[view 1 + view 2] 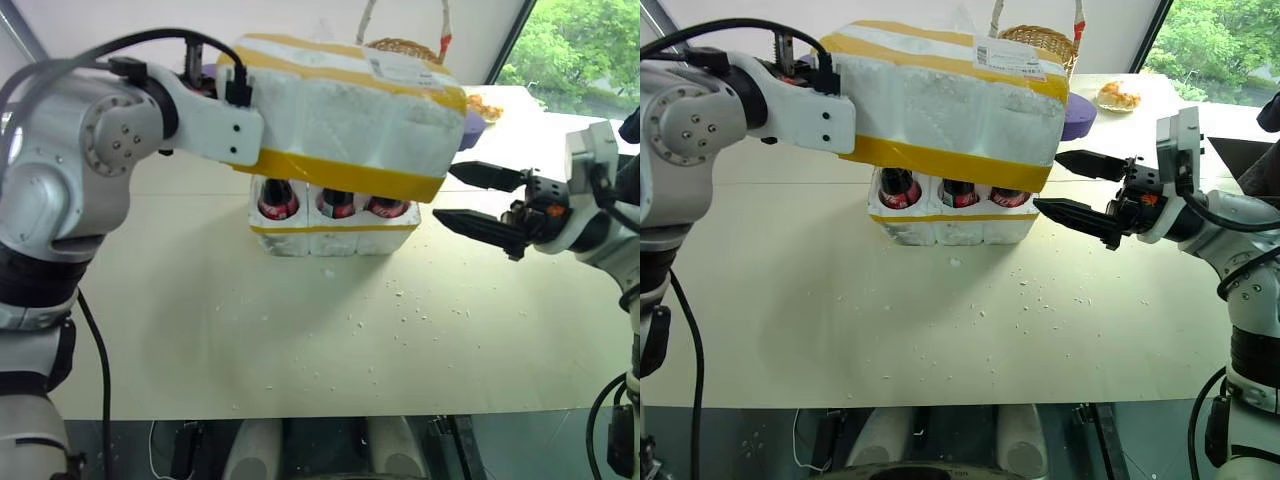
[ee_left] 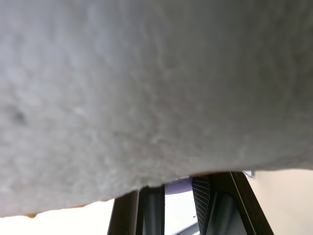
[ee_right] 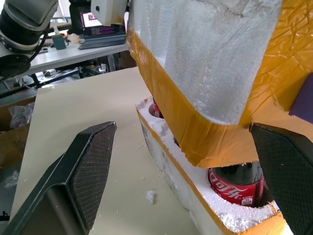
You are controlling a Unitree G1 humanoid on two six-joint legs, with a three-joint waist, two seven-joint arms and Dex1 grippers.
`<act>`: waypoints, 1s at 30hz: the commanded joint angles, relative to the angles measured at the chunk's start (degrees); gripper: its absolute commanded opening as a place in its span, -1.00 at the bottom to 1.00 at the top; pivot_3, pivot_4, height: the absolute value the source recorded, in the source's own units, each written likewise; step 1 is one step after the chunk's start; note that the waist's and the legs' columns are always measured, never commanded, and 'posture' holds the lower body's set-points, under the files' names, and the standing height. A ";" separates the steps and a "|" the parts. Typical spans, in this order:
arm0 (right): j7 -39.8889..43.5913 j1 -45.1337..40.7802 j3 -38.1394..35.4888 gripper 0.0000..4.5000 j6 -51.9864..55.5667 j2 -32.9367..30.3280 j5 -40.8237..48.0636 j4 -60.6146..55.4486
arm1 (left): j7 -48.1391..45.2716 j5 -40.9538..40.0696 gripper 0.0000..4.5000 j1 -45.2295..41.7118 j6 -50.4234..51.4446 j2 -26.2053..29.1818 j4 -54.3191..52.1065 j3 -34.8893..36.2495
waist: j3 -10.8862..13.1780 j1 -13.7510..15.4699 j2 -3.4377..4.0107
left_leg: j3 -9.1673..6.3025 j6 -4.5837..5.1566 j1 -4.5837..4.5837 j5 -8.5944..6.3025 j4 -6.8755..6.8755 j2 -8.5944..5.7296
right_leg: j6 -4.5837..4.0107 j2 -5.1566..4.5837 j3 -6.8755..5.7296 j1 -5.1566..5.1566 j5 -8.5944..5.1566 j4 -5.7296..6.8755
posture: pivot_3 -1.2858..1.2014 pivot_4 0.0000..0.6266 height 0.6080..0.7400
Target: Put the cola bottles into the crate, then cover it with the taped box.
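Left gripper (image 1: 240, 95) is clenched on the left end of the taped box (image 1: 345, 115) and holds it in the air, tilted, just above the crate (image 1: 335, 235) on the cream counter (image 1: 300, 340). Beneath the box's lower yellow band, three cola bottles (image 1: 337, 203) show their red labels in the crate's front row of holes. Right gripper (image 1: 480, 200) sits level beside the box's right end with its two black fingers spread apart, touching nothing. Small white crumbs (image 1: 400, 295) lie scattered on the counter in front of the crate. Behind the box stands a wicker basket (image 1: 405, 45).

From the right eye the same layout appears: a white shipping label (image 1: 1008, 57) sits on the box's top, a purple piece (image 1: 1078, 115) juts from its right side, and a plate of food (image 1: 1118, 96) rests far back on the counter.

Through the left wrist camera, rough white styrofoam of the box (image 2: 146, 88) lies very close, with the fingers (image 2: 124, 215) below it.

Seen by the right wrist camera, the released fingers (image 3: 88, 171) frame the box's yellow-taped corner (image 3: 205, 142) hanging over the crate, where one bottle (image 3: 237, 186) stands in its hole.
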 commanded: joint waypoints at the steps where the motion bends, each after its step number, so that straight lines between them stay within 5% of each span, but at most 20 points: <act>1: 0.88 -0.97 -0.79 1.00 -1.65 -0.86 -0.63 -0.22 | -0.73 0.51 -0.43 0.21 0.36 1.42 -2.24 2.66 | 0.00 -0.04 0.00 | 0.00 0.00 0.00 0.00 0.00 0.00 | 0.00 0.00 0.00 0.00 0.00 0.00 | 0.03 -0.52 0.96; 7: 1.99 -1.53 -1.13 1.00 -1.74 -1.83 -1.21 1.07 | -1.22 0.42 0.92 1.53 0.46 1.79 -2.94 3.31 | 0.00 0.05 0.00 | 0.00 0.00 -0.01 0.00 0.01 0.00 | 0.00 0.00 0.00 0.00 0.00 0.00 | 0.03 -0.52 0.96; 8: 2.01 -1.66 -1.03 1.00 -1.75 -1.78 -1.30 1.15 | -1.46 0.25 0.98 1.72 0.55 1.83 -3.05 3.40 | 0.00 0.03 0.00 | 0.00 0.00 -0.01 0.00 0.01 0.00 | 0.00 0.00 0.00 0.00 0.00 0.00 | 0.03 -0.52 0.96; 22: 4.05 -1.67 -1.15 1.00 -2.36 -3.18 -2.52 3.23 | -11.11 -13.40 0.98 11.38 11.52 8.87 -5.21 15.83 | 0.01 -0.15 0.01 | 0.00 0.01 0.02 0.00 -0.01 0.03 | 0.00 0.02 0.00 0.00 -0.01 0.01 | 0.03 -0.52 0.96; 26: 4.89 -1.45 -1.14 1.00 -2.43 -3.79 -3.16 3.66 | -12.06 -23.98 0.98 11.97 23.93 3.71 -1.98 20.68 | 0.01 0.22 0.02 | -0.02 0.00 0.03 0.00 0.02 0.03 | 0.00 0.03 -0.01 0.04 -0.01 0.01 | 0.03 -0.52 0.96; 30: 5.56 -0.30 -2.10 1.00 -2.50 -5.05 -4.08 4.38 | -17.72 -43.26 0.98 12.46 38.38 -2.77 -1.01 31.45 | 0.02 0.06 -0.01 | -0.05 0.00 0.01 0.00 0.09 0.02 | 0.01 0.02 -0.02 0.08 -0.01 -0.01 | 0.03 -0.52 0.96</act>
